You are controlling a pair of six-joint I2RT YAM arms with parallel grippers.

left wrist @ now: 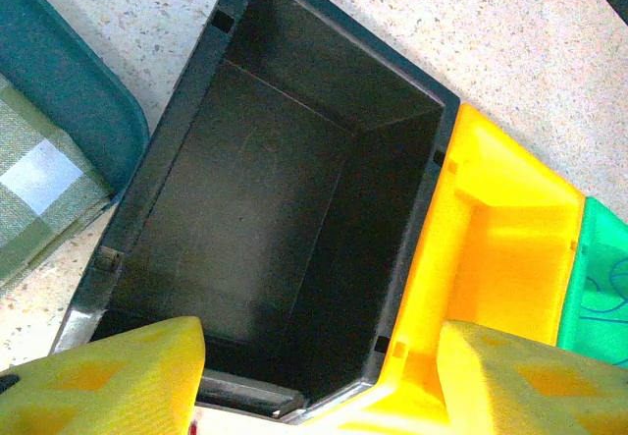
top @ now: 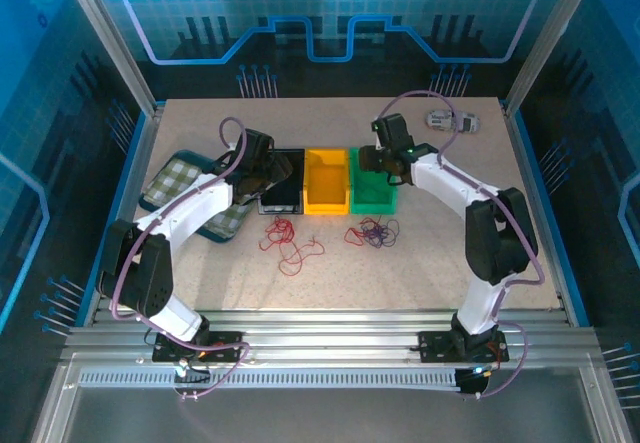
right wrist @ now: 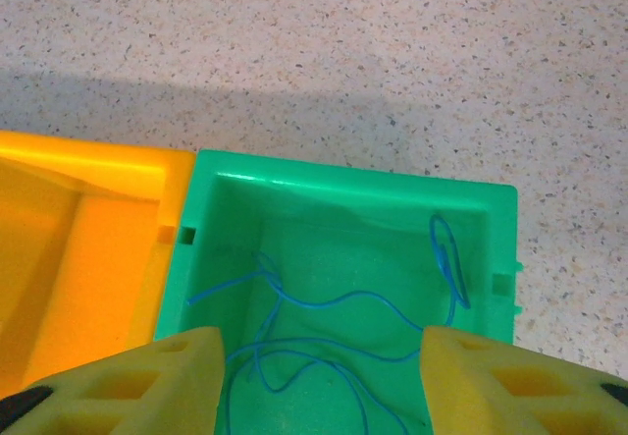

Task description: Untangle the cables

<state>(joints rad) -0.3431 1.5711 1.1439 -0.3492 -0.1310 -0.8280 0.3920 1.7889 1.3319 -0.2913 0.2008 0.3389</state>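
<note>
Although blue-lit panels wall in the cell at the back and both sides, the speckled beige tabletop (top: 430, 263) is evenly lit. Aluminium posts (top: 105, 33) rise at its far corners and slotted rails (top: 320, 328) run along its near edge.

The yellow bin (top: 326, 181) stands mid-table. A black bin (left wrist: 255, 199) touches its left side and a green bin (right wrist: 343, 209) touches its right. The blue cable (right wrist: 324, 307) lies in loose curves on the floor of the green bin.

Nearer than the yellow bin and a little to its left, the red cable (top: 289, 243) sprawls in open loops on the bare table. Nearer and a little to its right sits a small dark tangle (top: 372, 233), purplish in colour and apart from the red cable.

Further left of the yellow bin, past the black bin, a green checked cloth (top: 175, 185) rests on a teal tray (left wrist: 59, 81). Far back and to the right of the yellow bin lies a small grey object (top: 452, 120), too small to identify.

The left gripper (left wrist: 319, 347) hangs over the black bin, its yellow fingers spread wide with nothing between them. The right gripper (right wrist: 322, 342) hangs over the green bin. Its jaws are also released, and the blue cable lies beneath them, unpinched.
</note>
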